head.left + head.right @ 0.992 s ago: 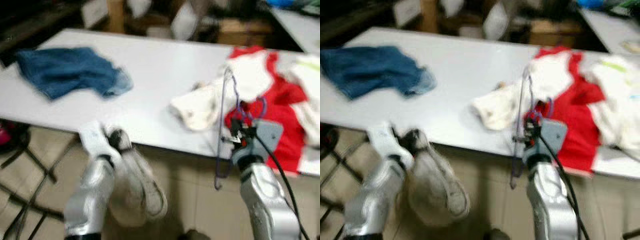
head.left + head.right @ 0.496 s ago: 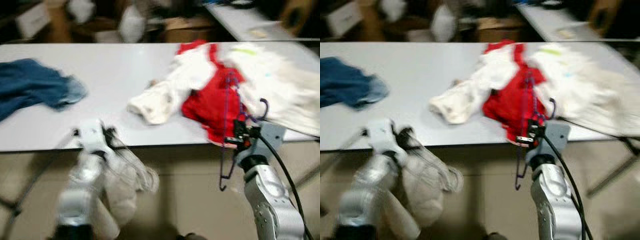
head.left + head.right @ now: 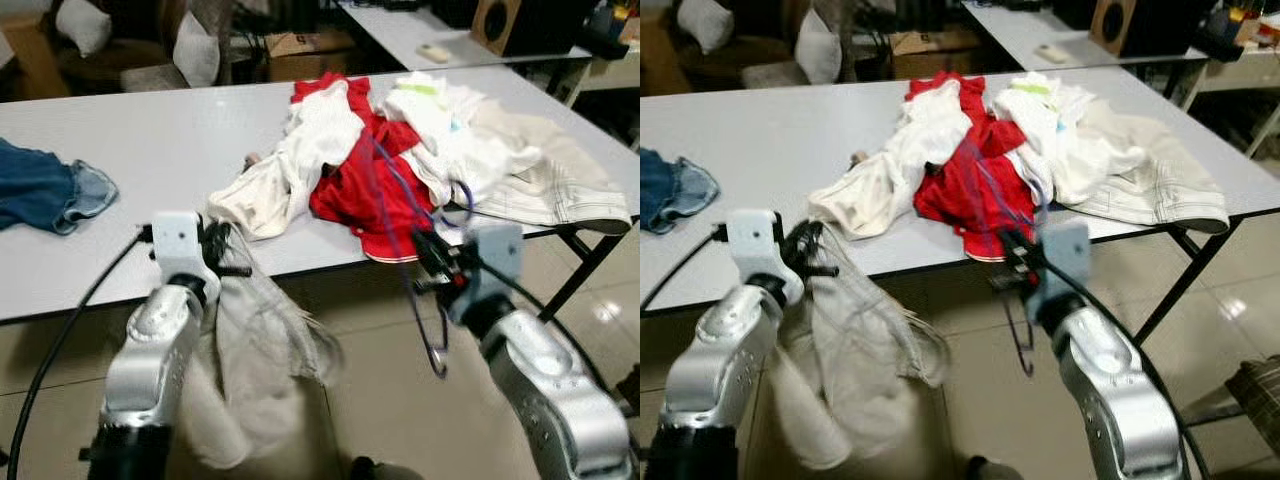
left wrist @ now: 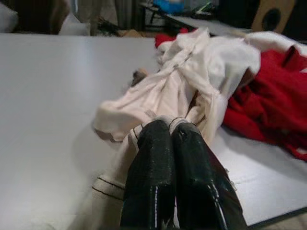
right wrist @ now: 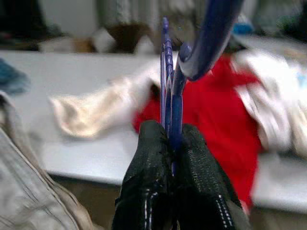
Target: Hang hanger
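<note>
Cluttered room behind, white tabletop [image 3: 150, 150] in front of us: from the head views we saw mixed laundry [image 3: 420, 150] heaped at two o'clock and blue denim [image 3: 40, 190] at ten o'clock. Our right pincer [image 3: 432, 262] was clenched on the purple hanger [image 3: 432, 330], off the near edge at four o'clock, its long axis roughly upright. Our left pincer [image 3: 215, 250] gripped a beige garment [image 3: 250, 370] drooping floorward.

From the left wrist, the fingers [image 4: 158, 191] pinched that soft cloth [image 4: 115, 191].

From the right wrist, the fingers [image 5: 153, 191] clamped thin blue wire [image 5: 169, 72]. We judged it light, stiff and slippery, best held at the neck.
</note>
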Available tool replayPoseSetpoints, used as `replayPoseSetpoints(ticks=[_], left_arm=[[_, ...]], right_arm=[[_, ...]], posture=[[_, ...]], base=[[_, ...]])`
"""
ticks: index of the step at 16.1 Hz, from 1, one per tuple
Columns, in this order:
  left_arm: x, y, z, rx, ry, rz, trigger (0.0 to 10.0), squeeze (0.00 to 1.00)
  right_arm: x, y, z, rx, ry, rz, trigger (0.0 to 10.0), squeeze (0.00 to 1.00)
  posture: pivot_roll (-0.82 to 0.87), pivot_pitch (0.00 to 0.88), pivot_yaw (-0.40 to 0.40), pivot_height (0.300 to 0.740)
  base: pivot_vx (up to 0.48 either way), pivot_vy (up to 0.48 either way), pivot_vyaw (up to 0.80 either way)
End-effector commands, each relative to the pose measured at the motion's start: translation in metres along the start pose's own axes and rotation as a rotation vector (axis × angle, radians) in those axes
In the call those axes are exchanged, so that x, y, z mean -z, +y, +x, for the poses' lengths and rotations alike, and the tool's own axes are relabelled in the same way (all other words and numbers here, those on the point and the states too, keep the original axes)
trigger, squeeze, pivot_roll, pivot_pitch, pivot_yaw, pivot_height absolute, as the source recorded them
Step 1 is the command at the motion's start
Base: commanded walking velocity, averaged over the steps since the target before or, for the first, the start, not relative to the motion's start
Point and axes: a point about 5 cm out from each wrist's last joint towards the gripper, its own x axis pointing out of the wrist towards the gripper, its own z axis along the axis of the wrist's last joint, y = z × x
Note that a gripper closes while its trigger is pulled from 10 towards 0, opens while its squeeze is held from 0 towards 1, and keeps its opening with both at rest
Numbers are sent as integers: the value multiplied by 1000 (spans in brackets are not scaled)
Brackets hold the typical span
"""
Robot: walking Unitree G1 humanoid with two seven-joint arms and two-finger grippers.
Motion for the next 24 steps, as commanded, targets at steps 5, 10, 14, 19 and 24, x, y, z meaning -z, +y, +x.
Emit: replayPoseSetpoints(ticks=[5,10,14,19,24], left_arm=[[-21,-6,2,44,-45,56,10000,0],[-22,-11,3,62,-45,14,10000,0],[-18,-11,3,45,-35,21,10000,0],[-34,-21,11,99,-74,28,10000,0],[-99,-19,45,157,-212,45,10000,0]], right_arm=[[-2,0,-1,-47,31,22,10000,0],[-1,-1,-7,-48,16,2,10000,0],[6,1,-7,-40,38,-23,10000,0],[-1,0,-10,-143,20,-50,10000,0],[-36,-28,-54,-394,68,-242,10000,0]], posture=[[-147,0,22,740],[-149,0,32,740],[-146,0,43,740],[-134,0,33,740],[-153,0,56,740]], base=[[0,0,0],[0,0,0],[0,0,0],[0,0,0],[0,0,0]])
